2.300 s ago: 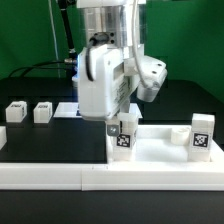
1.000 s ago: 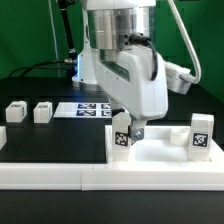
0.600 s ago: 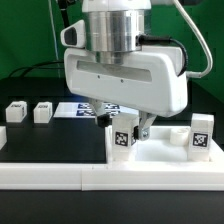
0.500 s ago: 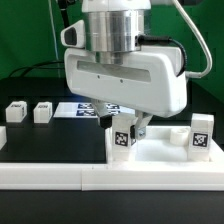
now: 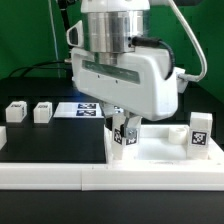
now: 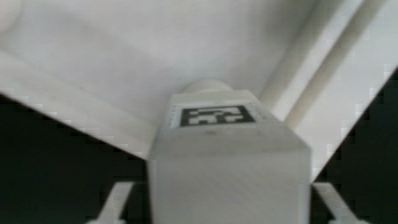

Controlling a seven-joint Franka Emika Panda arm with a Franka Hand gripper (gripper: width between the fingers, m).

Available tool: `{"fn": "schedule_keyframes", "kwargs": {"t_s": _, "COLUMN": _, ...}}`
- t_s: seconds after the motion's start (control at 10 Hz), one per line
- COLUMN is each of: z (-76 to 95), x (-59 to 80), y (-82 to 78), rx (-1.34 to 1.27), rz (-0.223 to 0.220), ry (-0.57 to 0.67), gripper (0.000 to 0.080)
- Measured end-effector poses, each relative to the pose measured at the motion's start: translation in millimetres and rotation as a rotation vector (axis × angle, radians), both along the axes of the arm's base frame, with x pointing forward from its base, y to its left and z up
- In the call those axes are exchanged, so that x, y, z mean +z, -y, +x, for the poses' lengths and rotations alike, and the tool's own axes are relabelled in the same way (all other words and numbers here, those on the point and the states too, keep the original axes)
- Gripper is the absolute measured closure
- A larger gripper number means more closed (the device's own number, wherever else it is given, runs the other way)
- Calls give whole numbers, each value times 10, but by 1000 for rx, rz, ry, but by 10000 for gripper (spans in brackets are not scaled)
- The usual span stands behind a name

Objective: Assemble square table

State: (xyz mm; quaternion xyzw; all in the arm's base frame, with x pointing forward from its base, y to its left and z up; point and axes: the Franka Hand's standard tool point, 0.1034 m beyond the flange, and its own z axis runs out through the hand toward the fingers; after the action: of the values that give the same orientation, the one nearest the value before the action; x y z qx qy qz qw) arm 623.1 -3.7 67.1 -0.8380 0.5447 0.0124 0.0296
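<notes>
Exterior view shows the white border wall running along the table edge nearest the camera, with a bare black stretch behind it toward the exterior view's left. Beyond that stretch lie the marker board and two loose legs. Toward the exterior view's right, the square slab lies just behind the wall. The end effector hangs over the slab's corner, pinching an upright leg between its fingers. Whether the leg's foot sits in a socket is hidden. A second leg stands upright, well apart.
</notes>
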Motion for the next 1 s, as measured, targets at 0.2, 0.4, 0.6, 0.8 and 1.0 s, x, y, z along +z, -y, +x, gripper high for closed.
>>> {"fn": "schedule_keyframes", "kwargs": {"t_s": 0.2, "z": 0, "x": 0, "y": 7, "rx": -109, "rz": 1, "ry": -7, "gripper": 511}}
{"fn": "schedule_keyframes", "kwargs": {"t_s": 0.4, "z": 8, "x": -5, "y": 94, "rx": -313, "rz": 28, "ry": -11, "gripper": 511}}
{"fn": "schedule_keyframes", "kwargs": {"t_s": 0.6, "z": 4, "x": -7, "y": 112, "rx": -508, "rz": 46, "ry": -25, "gripper": 511}}
{"fn": "schedule_keyframes", "kwargs": {"t_s": 0.8, "z": -4, "x": 6, "y": 99, "rx": -770, "rz": 94, "ry": -48, "gripper": 509}}
{"fn": "schedule_keyframes", "kwargs": {"t_s": 1.0, "z": -4, "x": 9, "y": 72, "rx": -909, "rz": 105, "ry": -67, "gripper": 505}}
